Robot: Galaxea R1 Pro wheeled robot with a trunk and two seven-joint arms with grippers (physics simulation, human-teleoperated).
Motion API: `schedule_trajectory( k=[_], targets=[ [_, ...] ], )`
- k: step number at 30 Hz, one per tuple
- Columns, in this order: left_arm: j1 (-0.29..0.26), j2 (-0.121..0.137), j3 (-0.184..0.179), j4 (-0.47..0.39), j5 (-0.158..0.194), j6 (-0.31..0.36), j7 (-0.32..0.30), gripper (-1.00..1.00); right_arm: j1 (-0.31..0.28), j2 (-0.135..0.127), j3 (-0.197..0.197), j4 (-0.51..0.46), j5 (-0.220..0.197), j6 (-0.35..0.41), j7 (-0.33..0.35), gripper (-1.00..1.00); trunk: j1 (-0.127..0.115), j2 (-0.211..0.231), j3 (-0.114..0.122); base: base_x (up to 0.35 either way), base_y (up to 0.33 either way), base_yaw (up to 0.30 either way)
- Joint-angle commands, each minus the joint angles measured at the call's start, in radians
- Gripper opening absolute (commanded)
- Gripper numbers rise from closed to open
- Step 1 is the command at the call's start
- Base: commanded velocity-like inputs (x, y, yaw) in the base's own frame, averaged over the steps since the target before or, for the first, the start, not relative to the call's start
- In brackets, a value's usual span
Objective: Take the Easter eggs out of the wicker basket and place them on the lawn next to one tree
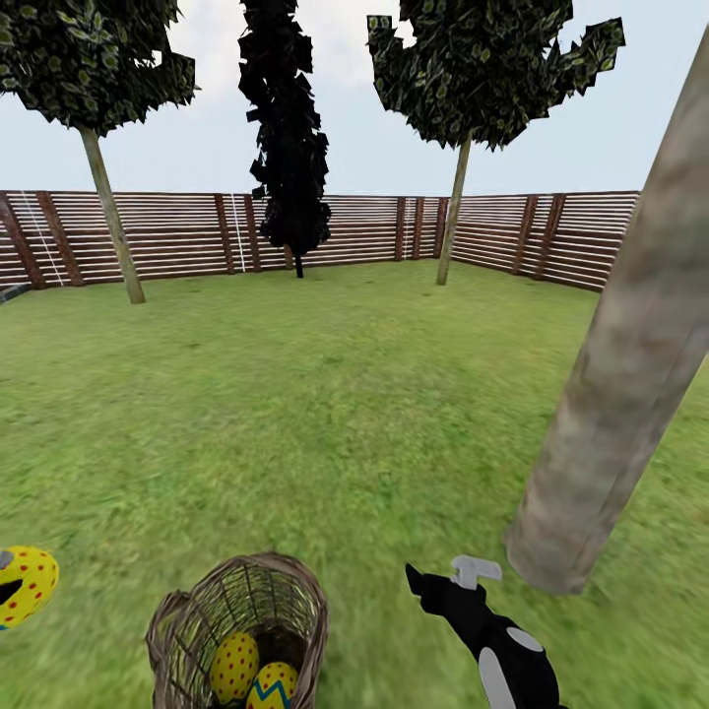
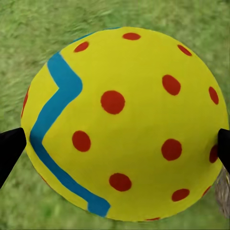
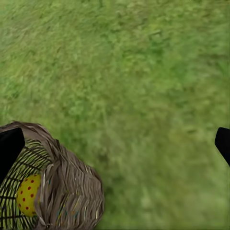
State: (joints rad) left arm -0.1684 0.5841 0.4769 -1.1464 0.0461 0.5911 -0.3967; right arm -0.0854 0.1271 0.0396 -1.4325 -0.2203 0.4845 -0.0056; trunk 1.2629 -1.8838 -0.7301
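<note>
The wicker basket (image 1: 187, 640) stands on the lawn (image 1: 335, 394) near my base. It holds two Easter eggs, a red-dotted one (image 1: 234, 665) and one with a blue zigzag (image 1: 273, 686). A third egg (image 1: 25, 583), yellow with red dots and a blue zigzag (image 2: 124, 120), is held off to the basket's left in my left gripper (image 2: 115, 148), shut on it. My right gripper (image 1: 443, 576) hangs open over the grass just right of the basket (image 3: 57, 187), with nothing between its fingertips (image 3: 9, 148). One dotted egg (image 3: 28, 194) shows through the weave.
A thick grey-brown tree trunk (image 1: 630, 364) rises from the grass close at the right. Two more leafy trees (image 1: 110, 212) (image 1: 453, 207) and a narrow black one (image 1: 288, 138) stand by the brown slat fence (image 1: 177, 236) at the back. Open grass lies between.
</note>
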Motion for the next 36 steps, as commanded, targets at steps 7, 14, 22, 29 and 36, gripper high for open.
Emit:
schedule_trajectory(
  k=[7, 14, 22, 29, 36],
  targets=[
    [0.021, -0.020, 0.081, -0.026, 0.011, -0.014, -0.002, -1.00, 0.000, 0.000, 0.007, 0.003, -0.004, 0.005, -0.001, 1.00, -0.027, 0.049, 0.021, 0.000, 0.000, 0.000],
    [0.014, -0.030, 0.084, -0.282, 0.056, 0.243, 0.001, -1.00, 0.000, -0.001, 0.010, 0.003, -0.004, 0.005, -0.001, 1.00, -0.054, 0.098, 0.043, 0.000, 0.000, 0.000],
    [-0.070, -0.046, 0.077, -0.392, 0.194, 0.454, -0.008, -1.00, 0.000, -0.001, 0.011, 0.003, -0.003, 0.005, -0.001, 1.00, -0.085, 0.154, 0.068, 0.000, 0.000, 0.000],
    [-0.078, -0.054, 0.075, -0.442, 0.275, 0.456, -0.014, -1.00, -0.003, -0.001, 0.011, 0.012, -0.002, 0.005, -0.001, 1.00, -0.111, 0.203, 0.091, 0.000, 0.000, 0.000],
    [-0.079, -0.061, 0.075, -0.444, 0.282, 0.456, -0.015, -1.00, -0.004, -0.001, 0.013, 0.021, -0.001, 0.005, 0.001, 1.00, -0.138, 0.252, 0.123, 0.000, 0.000, 0.000]
  ],
)
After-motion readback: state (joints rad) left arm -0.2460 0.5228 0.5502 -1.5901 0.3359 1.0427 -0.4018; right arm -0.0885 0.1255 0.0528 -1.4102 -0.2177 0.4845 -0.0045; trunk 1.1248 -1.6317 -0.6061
